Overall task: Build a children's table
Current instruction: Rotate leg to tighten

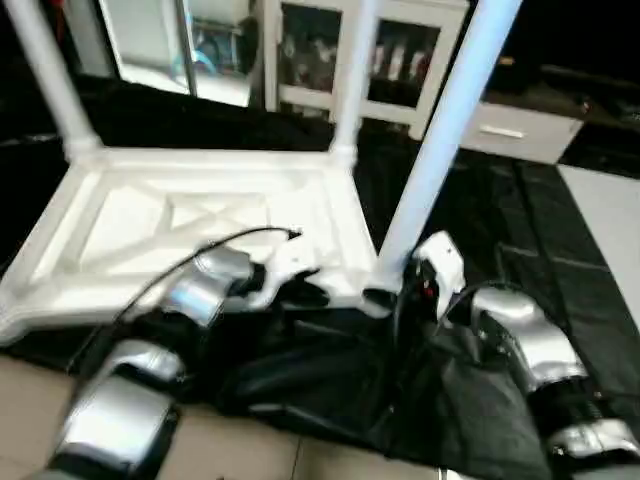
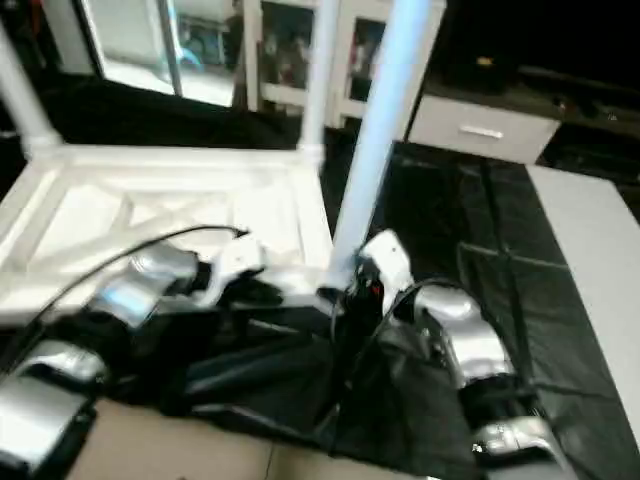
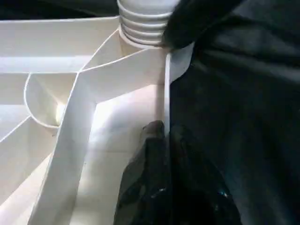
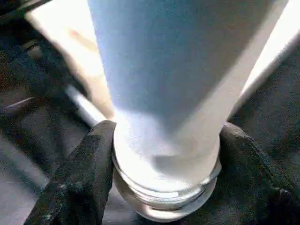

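The white tabletop (image 1: 200,215) lies upside down on the black cloth, its X ribs facing up. Two white legs (image 1: 50,80) (image 1: 355,70) stand upright in its far corner sockets. A third leg (image 1: 440,140) rises tilted from the near right corner socket (image 1: 378,297). My right gripper (image 1: 385,295) is closed around this leg's base; in the right wrist view its black fingers (image 4: 89,159) press on both sides of the leg (image 4: 164,93) just above its threaded end. My left gripper (image 3: 165,133) is shut on the tabletop's near rim (image 3: 166,89), left of that corner.
Black cloth (image 1: 520,220) covers the work table and hangs folded over its near edge. A white cabinet with glass doors (image 1: 390,50) and a white drawer unit (image 1: 520,125) stand behind. A pale surface (image 1: 610,220) lies at the right, and tan floor (image 1: 250,450) shows below.
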Robot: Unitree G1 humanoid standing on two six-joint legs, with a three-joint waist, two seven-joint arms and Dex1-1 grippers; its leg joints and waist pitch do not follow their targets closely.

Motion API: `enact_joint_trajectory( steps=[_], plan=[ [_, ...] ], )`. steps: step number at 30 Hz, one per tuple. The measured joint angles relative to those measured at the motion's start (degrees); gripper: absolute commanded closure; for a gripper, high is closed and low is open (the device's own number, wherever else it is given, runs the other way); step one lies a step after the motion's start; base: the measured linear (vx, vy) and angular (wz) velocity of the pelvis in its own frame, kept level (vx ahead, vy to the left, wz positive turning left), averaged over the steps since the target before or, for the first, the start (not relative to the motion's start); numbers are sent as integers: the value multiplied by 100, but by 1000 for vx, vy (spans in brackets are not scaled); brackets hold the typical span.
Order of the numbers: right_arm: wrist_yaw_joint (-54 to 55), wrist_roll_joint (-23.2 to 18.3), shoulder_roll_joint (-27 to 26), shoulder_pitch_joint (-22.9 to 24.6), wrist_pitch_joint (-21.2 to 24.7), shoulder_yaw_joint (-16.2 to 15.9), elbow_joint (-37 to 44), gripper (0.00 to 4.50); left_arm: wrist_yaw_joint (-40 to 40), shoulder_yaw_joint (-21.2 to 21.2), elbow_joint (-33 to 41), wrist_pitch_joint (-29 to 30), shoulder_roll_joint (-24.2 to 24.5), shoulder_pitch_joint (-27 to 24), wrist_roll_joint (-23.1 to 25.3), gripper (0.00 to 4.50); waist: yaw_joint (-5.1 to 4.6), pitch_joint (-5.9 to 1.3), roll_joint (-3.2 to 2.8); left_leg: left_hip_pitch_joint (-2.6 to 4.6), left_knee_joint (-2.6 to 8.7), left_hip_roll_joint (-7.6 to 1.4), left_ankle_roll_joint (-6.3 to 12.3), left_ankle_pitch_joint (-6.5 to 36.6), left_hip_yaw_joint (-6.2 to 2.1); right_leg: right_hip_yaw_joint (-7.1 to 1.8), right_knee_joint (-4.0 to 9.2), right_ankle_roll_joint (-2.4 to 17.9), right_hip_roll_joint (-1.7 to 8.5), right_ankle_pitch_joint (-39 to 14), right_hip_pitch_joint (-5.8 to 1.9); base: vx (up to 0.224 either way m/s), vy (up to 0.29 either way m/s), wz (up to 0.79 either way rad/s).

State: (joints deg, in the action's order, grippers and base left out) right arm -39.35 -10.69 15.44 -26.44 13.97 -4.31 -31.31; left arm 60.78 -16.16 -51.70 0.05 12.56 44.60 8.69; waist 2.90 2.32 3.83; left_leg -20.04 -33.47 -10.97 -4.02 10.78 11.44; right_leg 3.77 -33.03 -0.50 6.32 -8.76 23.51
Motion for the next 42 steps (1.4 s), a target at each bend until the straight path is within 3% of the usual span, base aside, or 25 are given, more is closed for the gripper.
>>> enact_joint_trajectory(
  steps=[4, 10, 21, 22, 23, 25, 27, 29, 33, 35, 39, 42],
  plan=[
    [1781, -46, -646, -350, 47, 527, -503, 177, -1132, 188, -446, 371, -585, 280, -12, 450, -112, 4, -3, -19, -12, 8, 1, 0, -10, 3, 13, -3, 4, -2, 16, 0, 0, 0],
    [4363, -158, -1539, -907, -562, 1407, -1277, 177, -2605, 528, -1067, 600, -1426, 642, -191, 450, -111, 7, 2, -64, -12, 8, 1, 0, -11, 2, 9, 1, 2, 2, 50, 0, 0, 0],
    [4752, -146, -1689, -1363, -816, 1563, -1792, 177, -2745, 619, -1175, 570, -1448, 786, -223, 450, -105, 11, 14, -104, 2, -4, 7, 2, -5, 7, -1, 27, -4, 20, 83, 0, 0, 0],
    [4655, -136, -1670, -1353, -843, 1562, -1802, 142, -2746, 618, -1185, 547, -1440, 787, -217, 450, -107, 13, 16, -104, 2, -4, 7, 2, -5, 7, -1, 27, -4, 20, 83, 0, 0, 0],
    [4519, -129, -1645, -1330, -872, 1557, -1801, 142, -2745, 611, -1197, 504, -1433, 787, -207, 450, -109, 16, 16, -104, 2, -4, 7, 2, -4, 7, -1, 27, -4, 20, 84, 0, 0, 0],
    [4211, -100, -1567, -1167, -1022, 1535, -1685, 142, -2716, 591, -1200, 387, -1418, 768, -177, 450, -103, 22, 15, -106, 4, -4, 6, 2, -4, 6, 0, 25, -4, 19, 86, 0, 0, 0],
    [4108, -68, -1517, -1010, -1126, 1431, -1531, 101, -2640, 500, -1199, 208, -1377, 751, -127, 450, -85, 28, 6, -110, 13, -3, 6, 2, -2, 6, -1, 24, -4, 18, 96, 0, 0, 0],
    [4024, -63, -1500, -860, -1219, 1337, -1312, 95, -2596, 448, -1196, 69, -1282, 741, -82, 450, -88, 28, 6, -113, 18, -4, 7, 1, 0, 4, -7, 24, -5, 19, 110, 0, 0, 0],
    [3744, 64, -1235, -320, -1260, 1060, -400, 60, -2238, 214, -1114, -415, -1068, 650, 104, 450, -40, 30, 10, -128, 22, -7, 12, -3, 0, 5, -9, 23, -9, 19, 133, 0, 0, 0],
    [3527, 152, -1086, 51, -1203, 985, 144, 60, -2035, 40, -1093, -765, -982, 599, 219, 450, 24, 32, 13, -135, 20, -6, 12, -3, 3, 3, -5, 20, -8, 16, 137, 0, 0, 0],
    [2324, 76, -377, 1248, -1297, 667, 1495, 60, -1611, -293, -1105, -1646, -730, 521, 490, 450, 184, 33, 11, -139, 21, -3, 14, 2, 4, 1, 3, 6, -2, 6, 129, 0, 0, 0],
    [1253, -227, 300, 2013, -1255, 489, 2010, 60, -1289, -369, -1142, -1990, -582, 507, 514, 450, 206, 34, 8, -133, 19, -4, 18, 8, 7, -1, 4, 4, -2, 5, 122, 0, 0, 0]
  ],
)
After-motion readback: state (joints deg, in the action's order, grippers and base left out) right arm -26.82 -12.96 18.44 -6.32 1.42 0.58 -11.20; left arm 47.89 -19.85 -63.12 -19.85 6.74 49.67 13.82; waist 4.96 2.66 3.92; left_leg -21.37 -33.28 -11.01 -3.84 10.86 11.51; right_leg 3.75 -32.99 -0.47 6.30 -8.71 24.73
